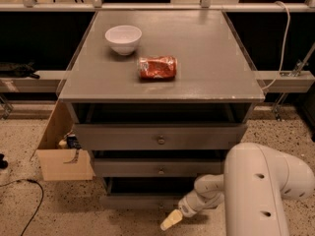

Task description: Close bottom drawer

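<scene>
The bottom drawer (140,201) is the lowest of the grey cabinet's three drawers. It stands pulled out, with its dark inside showing above its flat grey front. My gripper (171,220), with a cream-coloured tip, hangs low in front of the drawer front, right of its middle and close to the floor. I cannot tell whether it touches the front. My white arm (261,191) fills the lower right and hides the cabinet's right lower corner.
The top drawer (161,140) and middle drawer (161,171) also stand slightly out. A white bowl (123,38) and a red crushed can (156,67) lie on the cabinet top. A cardboard box (61,156) stands at the cabinet's left; a cable (29,191) lies on the floor.
</scene>
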`<state>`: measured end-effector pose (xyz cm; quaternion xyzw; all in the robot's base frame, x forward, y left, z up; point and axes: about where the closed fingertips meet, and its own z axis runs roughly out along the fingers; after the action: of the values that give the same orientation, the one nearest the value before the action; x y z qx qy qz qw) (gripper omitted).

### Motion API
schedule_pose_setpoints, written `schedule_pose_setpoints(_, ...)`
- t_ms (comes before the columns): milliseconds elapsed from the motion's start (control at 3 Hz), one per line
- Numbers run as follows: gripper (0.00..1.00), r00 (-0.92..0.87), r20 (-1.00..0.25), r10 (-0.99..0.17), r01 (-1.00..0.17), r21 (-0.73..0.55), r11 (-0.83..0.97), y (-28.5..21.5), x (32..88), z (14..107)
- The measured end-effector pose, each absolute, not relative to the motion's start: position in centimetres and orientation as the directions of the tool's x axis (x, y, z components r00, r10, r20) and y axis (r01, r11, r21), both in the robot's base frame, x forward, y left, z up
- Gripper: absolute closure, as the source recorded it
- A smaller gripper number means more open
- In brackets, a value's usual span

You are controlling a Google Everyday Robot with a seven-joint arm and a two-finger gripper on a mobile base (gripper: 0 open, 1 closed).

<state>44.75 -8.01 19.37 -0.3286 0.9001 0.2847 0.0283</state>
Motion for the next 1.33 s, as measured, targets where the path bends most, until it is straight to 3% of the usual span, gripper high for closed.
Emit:
schedule_pose_setpoints(667,0.03,-0.797,-0.205,-0.568,-0.58,0.522,0.626,-9.14,42.94,18.44)
schedule_pose_setpoints(1000,0.1,-0.797,-0.205,-0.568,-0.58,0.522,0.626,-9.14,42.94,18.44)
schedule_pose_setpoints(1333,0.28,-0.797,-0.205,-0.568,-0.58,0.522,0.626,-9.13,42.93,18.44)
